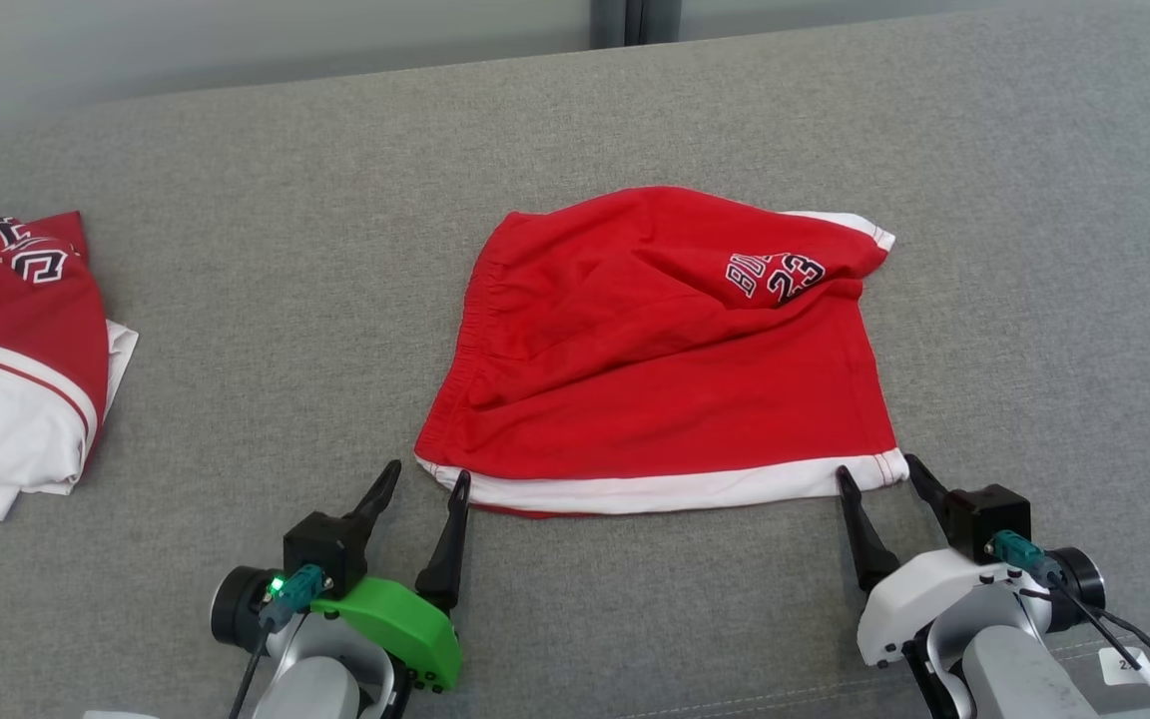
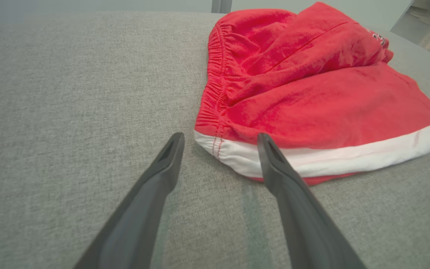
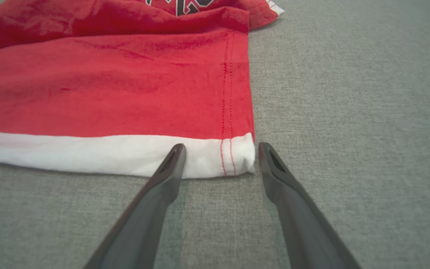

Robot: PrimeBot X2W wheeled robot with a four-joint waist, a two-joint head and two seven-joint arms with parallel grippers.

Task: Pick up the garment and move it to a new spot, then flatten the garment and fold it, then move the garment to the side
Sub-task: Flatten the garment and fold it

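At the middle of the grey woven-fabric surface [image 1: 286, 300]: red fabric shorts with a white hem band and a "23" print [image 1: 655, 369], rumpled, band toward the near edge. At the band's left corner, left gripper [image 1: 427, 471], dark fingers spread wide, pinching nothing. At the right corner, right gripper [image 1: 875, 465], likewise spread, corner between the fingertips. By the left edge, a crumpled red-and-white jersey [image 1: 16, 340], well apart.
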